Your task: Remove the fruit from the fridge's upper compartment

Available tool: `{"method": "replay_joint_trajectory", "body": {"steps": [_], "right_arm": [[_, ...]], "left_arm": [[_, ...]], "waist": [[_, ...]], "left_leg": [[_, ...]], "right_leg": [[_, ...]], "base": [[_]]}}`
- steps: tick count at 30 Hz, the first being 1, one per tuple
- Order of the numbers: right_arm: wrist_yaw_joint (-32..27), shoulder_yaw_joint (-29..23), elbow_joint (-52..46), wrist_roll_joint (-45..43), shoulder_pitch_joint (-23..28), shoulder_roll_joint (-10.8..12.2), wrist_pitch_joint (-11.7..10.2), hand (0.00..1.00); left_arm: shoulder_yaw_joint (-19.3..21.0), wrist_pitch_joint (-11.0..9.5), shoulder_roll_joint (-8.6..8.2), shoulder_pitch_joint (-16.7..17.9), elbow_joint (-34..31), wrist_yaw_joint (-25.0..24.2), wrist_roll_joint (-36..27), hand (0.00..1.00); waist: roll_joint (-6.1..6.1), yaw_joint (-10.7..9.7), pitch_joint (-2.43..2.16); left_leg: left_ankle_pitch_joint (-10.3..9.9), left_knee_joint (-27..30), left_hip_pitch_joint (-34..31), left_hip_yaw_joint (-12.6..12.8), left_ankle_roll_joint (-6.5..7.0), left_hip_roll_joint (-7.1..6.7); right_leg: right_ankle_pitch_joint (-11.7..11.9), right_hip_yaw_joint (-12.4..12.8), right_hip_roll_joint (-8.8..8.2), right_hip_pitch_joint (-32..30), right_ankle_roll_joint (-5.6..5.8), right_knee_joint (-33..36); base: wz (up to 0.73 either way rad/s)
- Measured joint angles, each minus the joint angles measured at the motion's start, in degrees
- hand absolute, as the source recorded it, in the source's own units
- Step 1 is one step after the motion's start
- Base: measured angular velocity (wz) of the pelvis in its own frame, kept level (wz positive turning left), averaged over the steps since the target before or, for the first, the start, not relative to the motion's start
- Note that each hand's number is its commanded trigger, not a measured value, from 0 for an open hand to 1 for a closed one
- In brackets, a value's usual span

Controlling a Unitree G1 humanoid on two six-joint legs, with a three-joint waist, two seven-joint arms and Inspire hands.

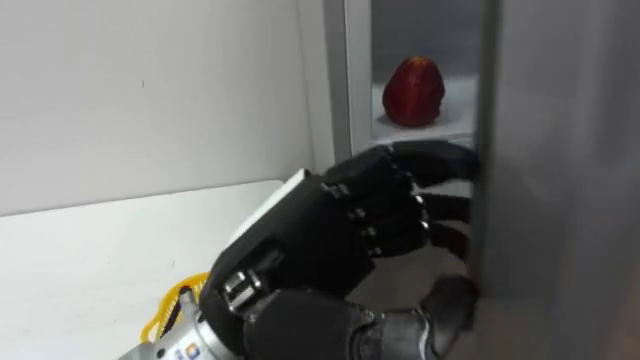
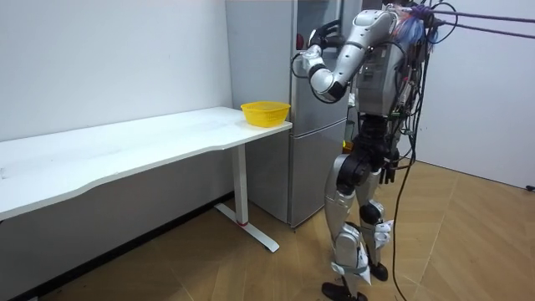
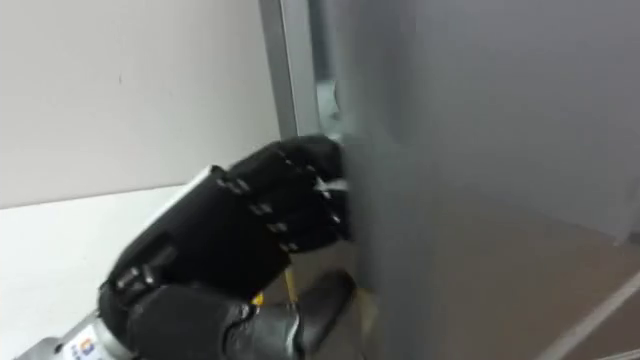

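A red fruit (image 1: pixel 413 91) is seen standing on the white shelf (image 1: pixel 458 104) inside the upper fridge (image 2: pixel 313 50), close to the opening and touched by nothing. It is glimpsed through the narrow gap left by the fridge door (image 1: pixel 560 150), which is judged to be only partly opened.

The edge of that door is gripped by the left robot hand (image 1: pixel 370 215): its fingers are curled round the edge, with the tips hidden behind it and the thumb set lower against the same edge.

The main risk is judged to be a slip of this hooked hold, since the door is held by the fingertips alone; the door could then swing shut and the fruit be closed off. If a reach were made before the gap is widened, the hand could be jammed between door and frame. A careless reach could also roll the rounded fruit off the shelf.

The table (image 1: pixel 90 260) and the yellow bowl (image 2: pixel 266 112) lie just beside the fridge, where a wide elbow swing could strike them.
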Motion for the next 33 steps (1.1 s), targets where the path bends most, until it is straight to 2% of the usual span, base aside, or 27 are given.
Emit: {"method": "replay_joint_trajectory", "body": {"steps": [1, 2, 5, 7, 11, 16, 27, 30, 33], "right_arm": [[0.01, 0.0, -0.25, 0.0, -0.07, -0.06, 0.0, 0.0], [0.02, 0.0, -0.44, 0.03, -0.19, -0.26, 0.0, 0.0], [0.09, 0.46, -0.72, 0.18, -0.48, -0.62, -0.01, 0.0], [0.66, 0.48, -0.71, 0.18, -0.46, -0.61, -0.08, 0.0], [1.14, 0.45, -0.6, 0.22, -0.44, -0.9, -0.12, 0.0], [1.2, 0.46, -0.55, 0.29, -0.43, -0.76, -0.83, 0.0], [-0.65, 0.45, -0.51, 1.13, -0.19, -0.64, -1.33, 0.0], [-1.54, 0.4, -0.46, 1.6, 1.19, -0.54, -2.05, 0.0], [-2.09, -0.38, 0.41, 1.87, 1.71, -0.39, -3.01, 0.0]], "left_arm": [[-1.51, 0.31, -0.09, -1.49, 0.0, -1.62, 0.02, 0.78], [-2.88, 0.95, 0.0, -2.6, 0.05, -3.21, 0.06, 0.0], [-5.04, 2.17, 0.1, -3.59, 0.06, -6.35, 0.33, 0.0], [-5.28, 2.72, 0.1, -3.68, 0.06, -7.37, 0.32, 0.0], [-5.27, 2.87, 0.44, -3.72, 0.05, -9.28, 0.66, 0.0], [-5.27, 2.87, 0.63, -3.91, 0.05, -10.7, 0.69, 0.0], [-4.89, 2.85, 0.58, -4.31, -0.16, -9.99, 0.79, 0.0], [-3.35, 2.85, 0.01, -4.32, -0.35, -8.47, 3.04, 0.0], [1.31, 2.3, -0.73, -4.32, -2.53, -4.68, 6.38, 0.0]], "waist": [[0.05, -0.47, 0.0], [0.35, -1.02, 0.05], [1.59, -2.33, -0.07], [1.65, -2.85, -0.02], [1.19, -3.7, 0.02], [0.33, -3.86, 0.01], [0.34, -3.62, -0.01], [0.26, -2.35, -0.08], [0.24, -1.31, -0.08]], "left_leg": [[-0.01, -0.03, 0.01, 0.45, -0.01, 0.05], [-0.01, -0.03, 0.14, 1.08, -0.02, 0.08], [0.01, 0.09, 0.15, 1.28, -0.05, 0.02], [0.11, 0.15, 0.19, 1.41, -0.22, 0.09], [0.17, 0.16, 0.23, 1.35, -0.26, 0.08], [0.17, 0.17, 0.45, 1.31, -0.25, 0.06], [0.18, 0.07, 0.45, 1.5, -0.28, 0.07], [0.2, -0.02, 1.42, 1.67, -0.3, 0.1], [0.23, -0.05, 1.51, 1.54, -0.36, 0.15]], "right_leg": [[0.0, 0.28, 0.07, 0.02, 0.0, 0.01], [0.0, 0.88, 0.16, -0.1, 0.0, 0.0], [0.03, 1.9, 0.37, -0.99, -0.05, 0.2], [0.09, 2.13, 0.53, -1.22, -0.18, 0.18], [0.08, 2.74, 0.61, -1.79, -0.37, 0.29], [0.1, 3.1, 0.64, -1.78, -0.36, 0.44], [0.1, 3.1, 0.68, -1.54, -0.36, 0.24], [0.09, 3.31, 0.73, -0.72, -0.38, 0.12], [0.09, 3.34, 0.8, -0.72, -0.39, 0.12]], "base": [[-0.21], [-0.25], [-0.23], [-0.14], [-0.09], [-0.03], [0.0], [-0.05], [-0.01]]}}
